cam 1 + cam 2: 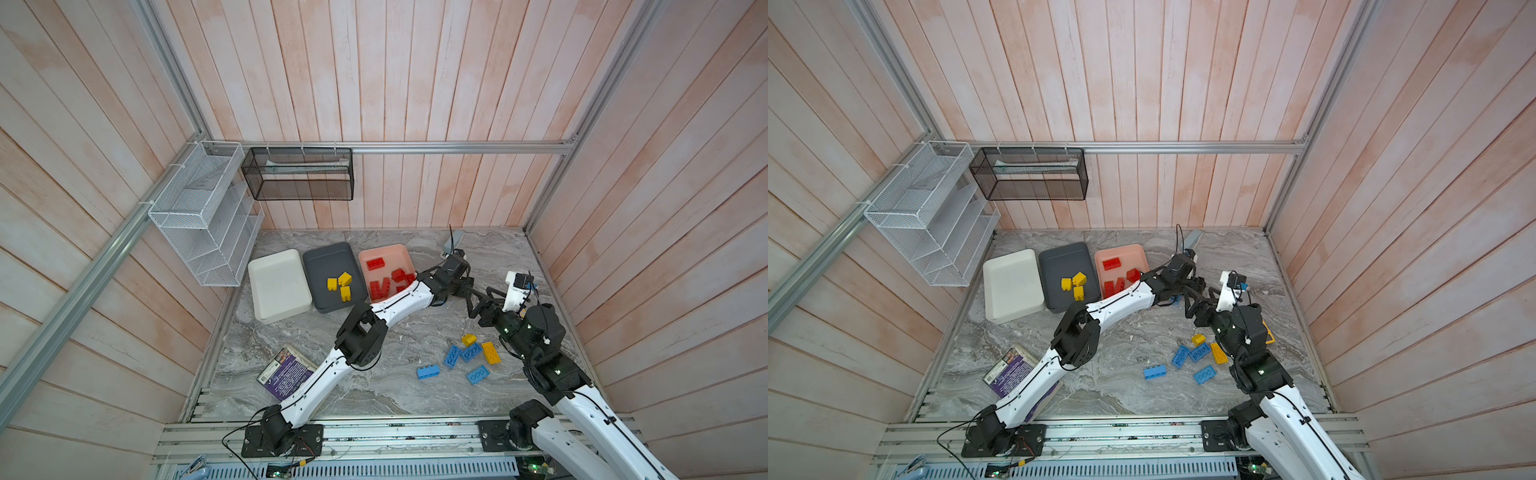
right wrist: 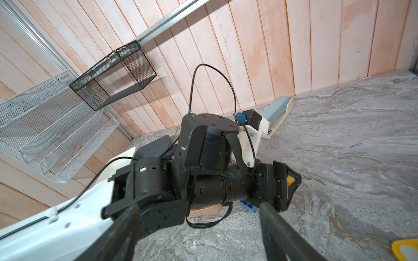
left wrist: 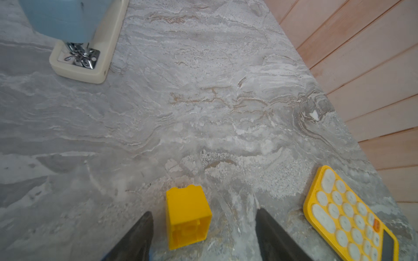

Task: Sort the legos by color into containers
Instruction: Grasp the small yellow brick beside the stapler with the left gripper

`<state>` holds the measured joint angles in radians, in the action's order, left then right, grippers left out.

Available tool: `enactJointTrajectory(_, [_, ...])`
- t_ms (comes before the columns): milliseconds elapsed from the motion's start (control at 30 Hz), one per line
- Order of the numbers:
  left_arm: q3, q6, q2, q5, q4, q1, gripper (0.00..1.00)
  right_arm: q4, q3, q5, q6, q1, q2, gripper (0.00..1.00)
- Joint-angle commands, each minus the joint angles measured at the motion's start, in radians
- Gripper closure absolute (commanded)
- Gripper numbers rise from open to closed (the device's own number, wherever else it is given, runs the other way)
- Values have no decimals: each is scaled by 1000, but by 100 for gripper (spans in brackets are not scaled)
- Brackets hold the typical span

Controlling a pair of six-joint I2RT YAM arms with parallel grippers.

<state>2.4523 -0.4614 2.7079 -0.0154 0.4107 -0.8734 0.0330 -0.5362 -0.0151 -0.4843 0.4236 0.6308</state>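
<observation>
My left gripper point(image 3: 203, 214) is open low over the marble, with a yellow lego point(image 3: 187, 217) lying on its side between the fingers, nearer one finger and touching neither. In a top view this gripper point(image 1: 468, 286) reaches right of the salmon pink container point(image 1: 386, 249), which holds red legos point(image 1: 376, 264). The dark grey container point(image 1: 320, 253) holds three yellow legos point(image 1: 341, 283). The white container point(image 1: 266, 307) is empty. My right gripper point(image 2: 199, 206) is open and empty, close to the left wrist. Loose blue legos point(image 1: 469, 352) and yellow legos point(image 1: 491, 352) lie front right.
A yellow calculator point(image 3: 348, 214) lies beside the left gripper, near the right wall. A stapler point(image 3: 79, 45) sits by the back wall. A book point(image 1: 286, 370) lies front left under the left arm. White point(image 1: 203, 216) and black point(image 1: 299, 172) wire baskets hang on the walls.
</observation>
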Motion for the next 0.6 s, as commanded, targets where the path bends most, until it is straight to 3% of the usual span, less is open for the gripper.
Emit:
enactJointTrajectory(0, [50, -23, 43, -1, -56, 2, 28, 28, 21, -15, -13, 0, -12, 17])
enactJointTrajectory(367, [55, -27, 94, 3, -73, -2, 37, 35, 31, -12, -16, 0, -12, 17])
enactJointTrajectory(567, [65, 31, 94, 113, -29, -37, 39, 39, 35, -12, -18, -1, -10, 17])
